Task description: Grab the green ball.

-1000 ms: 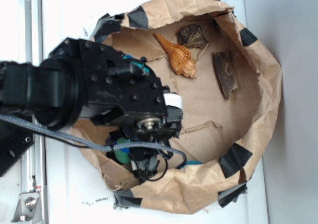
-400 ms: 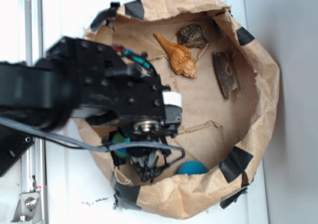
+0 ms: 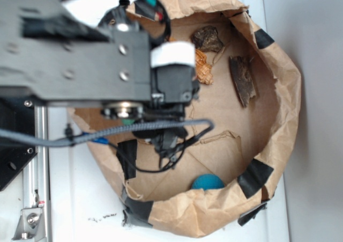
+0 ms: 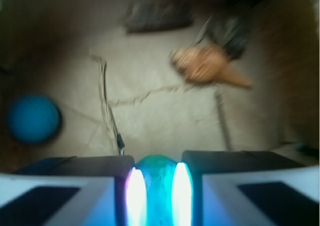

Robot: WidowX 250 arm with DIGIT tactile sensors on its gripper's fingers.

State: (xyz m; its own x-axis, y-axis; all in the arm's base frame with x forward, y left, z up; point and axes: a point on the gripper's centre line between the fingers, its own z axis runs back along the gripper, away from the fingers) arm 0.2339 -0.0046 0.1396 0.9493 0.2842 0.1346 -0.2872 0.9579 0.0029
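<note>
Since a moment ago the arm has come up and swung toward the top of the exterior view, so its black body now fills the upper left and hides most of the shell it used to sit below. The brown paper enclosure [image 3: 278, 92] has kept its place, though its left rim looks pulled about.

The gripper [image 4: 159, 186] is pinched on the green ball [image 4: 156, 186]: in the wrist view the two fingers [image 4: 75, 186] press in from either side and a rounded green-teal surface fills the narrow gap between them, lit up bright along both edges. From the exterior view I can see only a small green sliver of the ball; the arm and its cable [image 3: 139, 128] cover the rest.

Down on the paper floor the blue ball [image 3: 207, 182] sits near the lower rim, well apart from the gripper, off to the left in the wrist view [image 4: 32, 118]. The orange shell [image 4: 210, 68] lies further in, with a dark rock [image 3: 208, 38] just beyond it and a strip of bark [image 3: 243, 80] off to the side.

As I read it, the grab itself is made and this is the carry-up. The wrist picture is blurred, which fits an arm in motion. What remains, I would judge, is to keep the squeeze firm while rising clear of the paper wall; a round ball held between two flat fingers could roll out if the hold loosens.
</note>
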